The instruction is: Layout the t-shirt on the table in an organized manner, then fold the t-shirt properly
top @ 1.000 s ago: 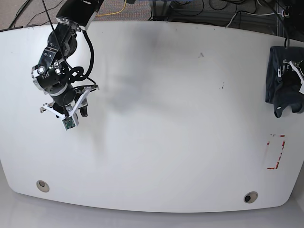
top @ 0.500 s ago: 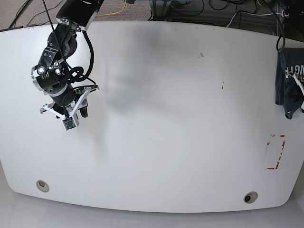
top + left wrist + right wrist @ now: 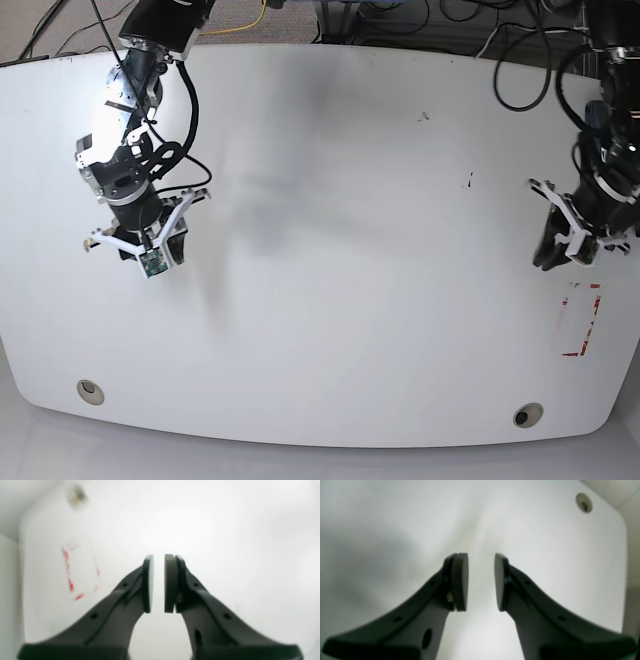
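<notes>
Gone from base view: t-shirt. Two pincers, left and right, both slightly parted, empty, over counter; red-taped rectangle beside left.

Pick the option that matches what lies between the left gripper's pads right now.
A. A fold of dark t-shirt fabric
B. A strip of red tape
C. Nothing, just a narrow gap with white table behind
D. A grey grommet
C: in the left wrist view the left gripper shows a narrow empty slit between its pads, with only the white table behind it.

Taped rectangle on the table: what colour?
Red tape, clearest in the base view.
</notes>
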Motion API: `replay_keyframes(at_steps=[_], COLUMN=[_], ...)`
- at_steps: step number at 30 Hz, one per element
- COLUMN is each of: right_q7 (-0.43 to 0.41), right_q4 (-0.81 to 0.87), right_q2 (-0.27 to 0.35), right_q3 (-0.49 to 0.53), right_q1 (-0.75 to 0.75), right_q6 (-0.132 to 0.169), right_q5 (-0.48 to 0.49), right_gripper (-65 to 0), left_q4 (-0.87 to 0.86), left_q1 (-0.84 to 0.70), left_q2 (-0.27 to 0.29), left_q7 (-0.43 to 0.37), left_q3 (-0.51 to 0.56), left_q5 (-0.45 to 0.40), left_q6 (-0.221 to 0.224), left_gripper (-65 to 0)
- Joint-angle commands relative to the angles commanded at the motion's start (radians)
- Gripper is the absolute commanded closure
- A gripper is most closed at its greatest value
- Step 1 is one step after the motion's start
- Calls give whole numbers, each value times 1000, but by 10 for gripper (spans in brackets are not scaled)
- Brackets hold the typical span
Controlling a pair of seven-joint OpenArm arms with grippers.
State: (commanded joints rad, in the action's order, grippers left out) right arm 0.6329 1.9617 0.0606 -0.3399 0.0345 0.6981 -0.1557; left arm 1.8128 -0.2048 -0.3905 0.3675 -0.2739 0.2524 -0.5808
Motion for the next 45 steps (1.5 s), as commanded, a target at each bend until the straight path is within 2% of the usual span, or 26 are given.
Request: replay_keyframes(at_steps=[3, 7, 11, 14, 21, 25, 33, 43, 45], right_q7=[-135, -259, -290, -295, -298, -342, -433, -440, -443], right_q4=[-2, 0, 3, 17, 54, 57, 54, 48, 31], right_q2=[-28, -28, -26, -26, -28, -26, -26, -26, -25], right_q3=[-11, -37, -58, -74, -115, -115, -115, -115, -115], right_q1=[61, 138, 226, 301, 520, 663, 879, 1089, 1120], right_q6=[0, 0, 0, 0, 0, 0, 0, 0, 0], right_q5=[-28, -14, 52, 103, 226, 287, 302, 302, 302], right_gripper=[-165, -165, -165, -165, -165, -165, -165, -165, -165], left_q4=[38, 58, 61, 75, 83, 84, 84, 21, -25], left_q1=[-52, -140, -259, -354, -580, -704, -902, -1080, -1080], left_q2=[138, 255, 345, 379, 388, 388, 384, 379, 358], left_q7=[-92, -245, -376, -427, -494, -514, -514, -514, -514], left_q3=[-3, -12, -14, -14, 8, 11, 6, 2, 2], left_q5=[-109, -203, -210, -210, -207, -206, -206, -207, -207], left_q6=[0, 2, 3, 3, 3, 3, 3, 3, 3], left_gripper=[-58, -58, -60, -61, -60, -60, -60, -60, -61])
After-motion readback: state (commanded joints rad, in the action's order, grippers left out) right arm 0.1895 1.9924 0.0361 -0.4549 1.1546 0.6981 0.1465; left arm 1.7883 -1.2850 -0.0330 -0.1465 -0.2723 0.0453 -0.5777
